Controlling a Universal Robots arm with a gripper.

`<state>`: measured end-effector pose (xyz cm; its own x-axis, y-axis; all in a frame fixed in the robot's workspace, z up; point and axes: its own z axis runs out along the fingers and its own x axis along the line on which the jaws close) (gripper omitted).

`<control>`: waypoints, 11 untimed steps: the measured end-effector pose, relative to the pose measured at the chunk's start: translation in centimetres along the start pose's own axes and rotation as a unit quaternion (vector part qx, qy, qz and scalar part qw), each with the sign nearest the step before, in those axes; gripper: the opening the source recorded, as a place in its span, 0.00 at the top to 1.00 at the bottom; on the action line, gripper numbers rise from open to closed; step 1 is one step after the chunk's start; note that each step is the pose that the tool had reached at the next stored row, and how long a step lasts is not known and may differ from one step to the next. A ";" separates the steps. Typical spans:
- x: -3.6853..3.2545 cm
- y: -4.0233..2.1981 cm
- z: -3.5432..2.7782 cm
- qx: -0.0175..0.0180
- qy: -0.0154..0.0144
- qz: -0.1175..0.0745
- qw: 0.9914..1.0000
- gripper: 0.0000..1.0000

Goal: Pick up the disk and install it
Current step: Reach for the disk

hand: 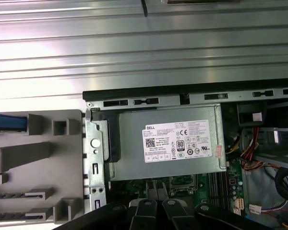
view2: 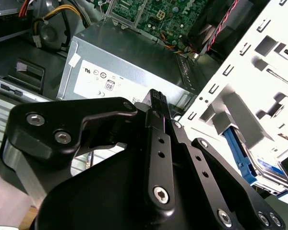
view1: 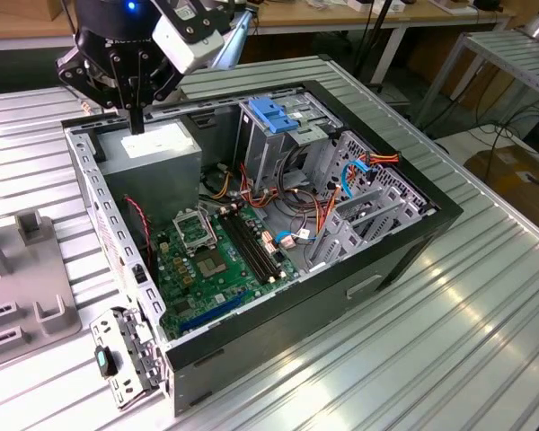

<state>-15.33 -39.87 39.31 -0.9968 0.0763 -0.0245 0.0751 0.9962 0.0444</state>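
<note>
Grey moulded holder (view1: 36, 269) on the exterior view's left, sitting on the ribbed metal table (view1: 431, 341) just beside the open computer case (view1: 278, 332). In the first wrist view, there's the disk (hand: 7, 122), resting at that holder just outside the case's perforated side wall (hand: 95, 163). All we get of it here is a long blue strip of its carrier frame, seen edge-on. The second wrist view offers a little more of the disk (view2: 240, 153): blue plastic frame and a patch of pale label with a blue band, partly hidden behind the holder's grey post.

Moving across, the gripper (view1: 136, 126) hangs over the grey power supply (view1: 157, 157), close to the side wall. Its black fingers are pressed together with nothing between them, and the disk is apart from it, untouched. Then comes the green motherboard (view1: 211, 269) on the case floor. Further along, a light-blue bracket (view1: 274, 115) sits atop the metal drive cage (view1: 260, 157), and red, orange and blue cables (view1: 377, 162) trail off towards the exterior view's right
</note>
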 end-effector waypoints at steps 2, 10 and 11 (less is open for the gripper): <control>0.11 -0.01 -0.01 0.000 0.000 0.000 1.000 0.89; 0.60 -0.04 -0.02 0.000 0.000 0.000 1.000 0.89; 0.64 -0.05 -0.02 0.000 0.000 0.000 1.000 0.89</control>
<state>-15.97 -39.87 39.32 -0.9968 0.0762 -0.0244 0.0751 0.9962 0.0443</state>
